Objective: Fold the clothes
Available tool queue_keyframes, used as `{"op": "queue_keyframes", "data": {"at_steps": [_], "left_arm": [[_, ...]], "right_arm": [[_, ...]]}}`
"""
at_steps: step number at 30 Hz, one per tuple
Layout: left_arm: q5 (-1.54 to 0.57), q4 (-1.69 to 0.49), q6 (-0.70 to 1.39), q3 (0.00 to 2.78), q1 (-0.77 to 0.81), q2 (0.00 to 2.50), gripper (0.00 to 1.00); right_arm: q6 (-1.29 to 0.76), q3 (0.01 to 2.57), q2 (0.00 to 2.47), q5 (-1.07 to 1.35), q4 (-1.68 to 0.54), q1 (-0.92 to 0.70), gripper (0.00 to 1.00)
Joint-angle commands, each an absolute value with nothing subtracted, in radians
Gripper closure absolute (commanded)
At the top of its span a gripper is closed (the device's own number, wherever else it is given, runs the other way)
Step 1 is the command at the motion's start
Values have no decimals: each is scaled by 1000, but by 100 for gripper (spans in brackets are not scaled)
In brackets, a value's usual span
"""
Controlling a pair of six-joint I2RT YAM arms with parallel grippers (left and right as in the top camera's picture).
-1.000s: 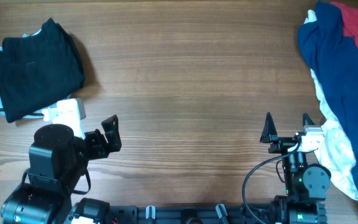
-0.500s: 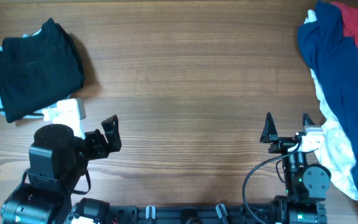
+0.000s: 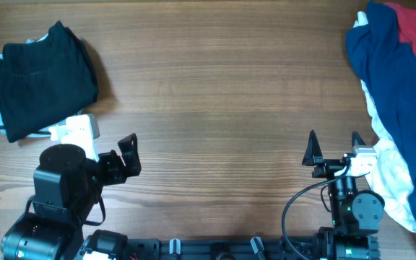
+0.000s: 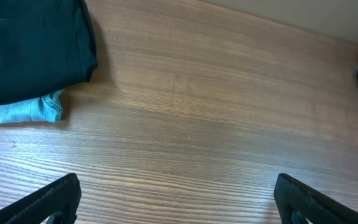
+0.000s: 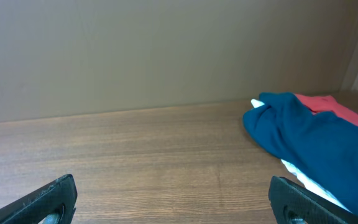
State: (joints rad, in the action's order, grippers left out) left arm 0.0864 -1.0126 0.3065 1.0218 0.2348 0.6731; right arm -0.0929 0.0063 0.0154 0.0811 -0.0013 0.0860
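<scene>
Garment count: five. One black garment (image 3: 42, 76) lies folded into a compact block at the far left of the table (image 3: 215, 94); one light-blue garment (image 4: 23, 111) lies under it, showing only as a strip along its near edge; one navy blue garment (image 3: 392, 87) lies unfolded in a long heap along the right edge; one red garment (image 3: 414, 29) shows at the far right corner, touching the navy blue one; one white garment (image 3: 394, 173) lies beneath the navy blue one, showing at the near end of the heap and as a small tip at its far end. The folded stack and the right-hand heap are well apart, with the middle of the table between them.

Surface: wood, brown, with the grain running left to right; behind the far edge stands a plain beige wall (image 5: 166, 50).

Grippers: two, both mine. My left gripper (image 4: 178, 202) sits near the front edge on the left, near the folded stack but apart from it; its jaws stand wide apart, with one black finger (image 4: 45, 199) at each lower corner of the left wrist view; it holds nothing and touches no fabric. My right gripper (image 3: 334, 148) sits near the front edge on the right, just beside the white garment; whether the arm behind it touches that fabric I cannot tell; its jaws likewise stand wide apart, fingers pointing toward the far edge, holding nothing.
</scene>
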Motion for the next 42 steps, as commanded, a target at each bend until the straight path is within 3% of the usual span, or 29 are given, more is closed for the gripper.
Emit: {"op": "queue_keyframes", "data": {"at_steps": [1, 14, 26, 42], "left_arm": [[106, -1011, 323, 1013, 239, 673, 0], [106, -1075, 323, 1013, 229, 673, 0], [107, -1088, 322, 928, 17, 520, 0], [38, -625, 323, 344, 10, 108, 0]], "right_arm": [[-111, 5, 5, 75, 2, 84, 0], [-111, 5, 5, 75, 2, 84, 0], [-111, 5, 5, 75, 2, 84, 0], [-112, 5, 5, 75, 2, 84, 0]]}}
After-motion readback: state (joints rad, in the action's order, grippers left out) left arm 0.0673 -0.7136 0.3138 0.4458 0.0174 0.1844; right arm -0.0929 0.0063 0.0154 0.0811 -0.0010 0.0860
